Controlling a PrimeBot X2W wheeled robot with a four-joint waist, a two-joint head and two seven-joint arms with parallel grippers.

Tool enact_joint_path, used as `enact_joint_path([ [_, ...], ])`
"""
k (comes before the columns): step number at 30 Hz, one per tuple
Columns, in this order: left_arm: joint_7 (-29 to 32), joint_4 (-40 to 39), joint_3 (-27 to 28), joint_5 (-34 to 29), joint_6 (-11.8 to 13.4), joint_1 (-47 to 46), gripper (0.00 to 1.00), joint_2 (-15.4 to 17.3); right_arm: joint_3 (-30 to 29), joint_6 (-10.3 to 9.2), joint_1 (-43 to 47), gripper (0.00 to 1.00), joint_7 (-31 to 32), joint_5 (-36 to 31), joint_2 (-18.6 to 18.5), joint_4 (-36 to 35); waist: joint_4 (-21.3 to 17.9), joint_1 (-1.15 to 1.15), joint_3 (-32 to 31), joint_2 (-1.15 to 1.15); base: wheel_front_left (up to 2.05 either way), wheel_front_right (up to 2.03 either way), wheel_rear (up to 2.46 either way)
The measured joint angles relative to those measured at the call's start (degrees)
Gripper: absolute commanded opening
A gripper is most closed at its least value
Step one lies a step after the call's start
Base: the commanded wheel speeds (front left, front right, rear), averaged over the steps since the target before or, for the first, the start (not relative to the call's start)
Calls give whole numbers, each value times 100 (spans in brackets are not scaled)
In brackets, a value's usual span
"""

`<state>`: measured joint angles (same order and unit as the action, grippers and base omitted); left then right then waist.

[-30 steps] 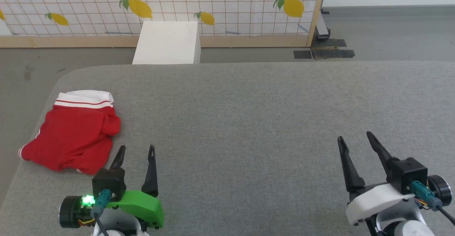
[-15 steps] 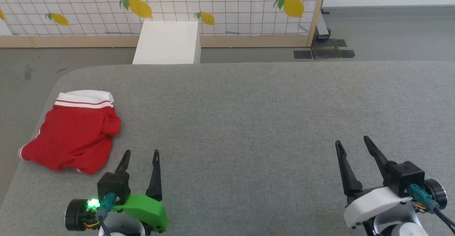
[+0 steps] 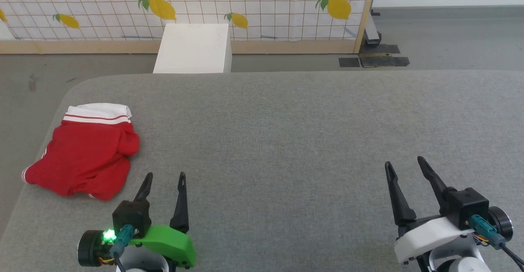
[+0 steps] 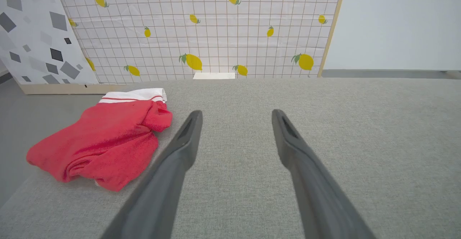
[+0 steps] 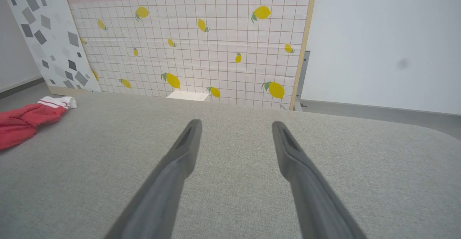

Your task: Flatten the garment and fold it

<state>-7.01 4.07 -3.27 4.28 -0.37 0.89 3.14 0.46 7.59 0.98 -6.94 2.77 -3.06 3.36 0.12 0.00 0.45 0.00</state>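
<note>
In the head view, the garment (image 3: 84, 157), a red T-shirt with a white striped sleeve, lies bunched at the 9 o'clock side of a grey padded table (image 3: 286, 141), close to its rounded corner. Its long axis runs from about 1 o'clock to 7 o'clock, with the white sleeve at the far end pointing to 12 o'clock, toward a lemon-print panel (image 3: 245, 1), and a red hem corner at the near end. The left gripper (image 3: 166, 174) sits at 7 o'clock with its fingers spread and holding nothing, near the shirt's nearest edge but apart from it. The right gripper (image 3: 403, 161) sits at 5 o'clock, its fingers likewise parted and empty, well apart from the shirt. A white box (image 3: 192, 48) stands on the floor beyond the table at 12 o'clock. In the left wrist view, the two dark fingers fork wide over bare grey cloth. The shirt lies at 9 o'clock, just beside the left-hand finger, with its white sleeve on the side toward the panel. In the right wrist view, the fingers again stand wide apart over bare cloth, and the shirt shows at the 9 o'clock edge, with its white cuff toward 1 o'clock.
</note>
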Motion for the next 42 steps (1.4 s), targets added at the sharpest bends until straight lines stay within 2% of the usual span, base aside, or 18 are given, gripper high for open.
enact_joint_path([
  [13,-165,-148,-33,40,45,0,100,0,-5,0,2,100,-166,90,0,21,19,0,9,0,0,0,0],
  [29,-344,65,-154,84,45,7,100,0,20,0,22,100,-347,133,1,140,59,0,38,0,0,0,0],
  [42,-498,174,-205,118,102,5,100,-2,22,0,59,100,-500,134,1,287,466,0,12,0,0,0,0],
])
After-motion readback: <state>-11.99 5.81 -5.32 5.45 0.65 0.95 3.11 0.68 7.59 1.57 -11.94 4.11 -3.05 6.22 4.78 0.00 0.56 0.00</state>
